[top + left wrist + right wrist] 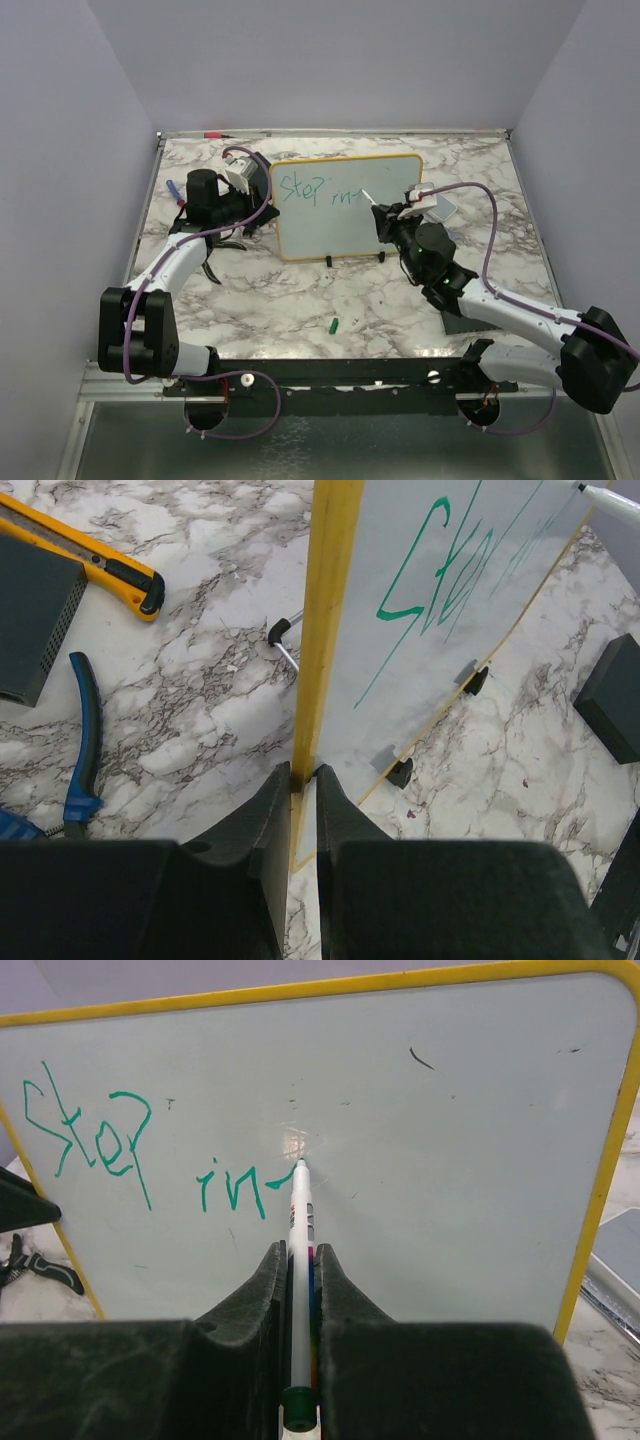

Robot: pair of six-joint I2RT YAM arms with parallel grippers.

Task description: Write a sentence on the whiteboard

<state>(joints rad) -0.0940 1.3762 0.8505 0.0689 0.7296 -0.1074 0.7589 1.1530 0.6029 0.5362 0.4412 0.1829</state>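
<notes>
**Marker tip on the board, "Step in" written**

The right gripper [300, 1260] is clamped on a marker [300, 1210]. The marker's tip touches the whiteboard [460, 1140] just right of the green sentence [110, 1145], which reads "Step in". The left gripper [302, 785] pinches the board's yellow left edge. The board stands upright between the two grippers.

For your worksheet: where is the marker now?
Right wrist view: the marker sits in the right jaws, tip touching the whiteboard just right of "in".

marble table [300, 300] | green cap [333, 325] lying loose near front edge | yellow utility knife [100, 560] just beside black vented box [30, 610] | blue-handled pliers [85, 730] near box | black pad [612, 695] flat on marble | red pen [215, 133] at far edge
</notes>
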